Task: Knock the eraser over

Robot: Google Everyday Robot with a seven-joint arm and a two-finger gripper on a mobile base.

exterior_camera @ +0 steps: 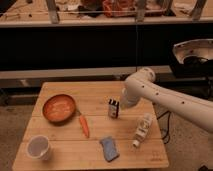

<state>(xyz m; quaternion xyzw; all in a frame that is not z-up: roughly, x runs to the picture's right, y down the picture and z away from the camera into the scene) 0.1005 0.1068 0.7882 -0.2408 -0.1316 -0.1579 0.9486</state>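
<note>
Camera view shows the eraser (113,108) upright mid-table, the gripper (121,106) just beside it, finger state I cannot tell; I'd push its top sideways, away from the bottle (142,129)

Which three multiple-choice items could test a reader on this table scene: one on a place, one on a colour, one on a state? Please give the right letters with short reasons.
1. Where is the gripper?
A. above the cup
B. close beside the eraser, on its right in the camera view
C. over the bowl

2. What colour is the pad near the table's front edge?
A. blue-grey
B. red
C. green

3. How is the eraser standing?
A. flat on its face
B. upright
C. inside the bowl

Answers: 1 B, the arm's end sits next to the dark block. 2 A, the pad looks blue-grey. 3 B, the block stands on end, taller than wide.
</note>
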